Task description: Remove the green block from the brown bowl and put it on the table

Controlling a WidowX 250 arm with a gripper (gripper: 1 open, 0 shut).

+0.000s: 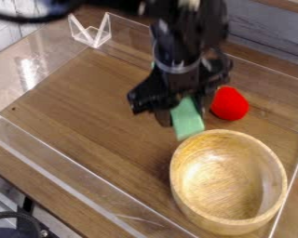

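1. While the black arm reaches in from the top of the view, its gripper (179,100) hangs above the table (89,102), over the open wood up and to the left of the brown bowl (227,180).
2. Its dark fingers (149,97) are clamped on the green block (188,119), which sticks out below them as a flat light-green bar, tilted with its lower end toward the bowl.
3. Whether the block's lower end touches the wood or hangs just above it cannot be told, because the arm is somewhat blurred.
4. The block lies outside the bowl: its lower end is near the bowl's upper-left rim, but apart from it.
5. The bowl sits in the lower right part of the table, upright, with pale grain showing inside, and nothing can be seen in it.
6. A red toy (230,103) rests on the table just to the right of the gripper and above the bowl, apart from both the bowl and the block.
7. Low clear walls (64,177) edge the table along the left and the front.
8. A small clear stand (89,30) sits at the far left corner, well apart from the arm.
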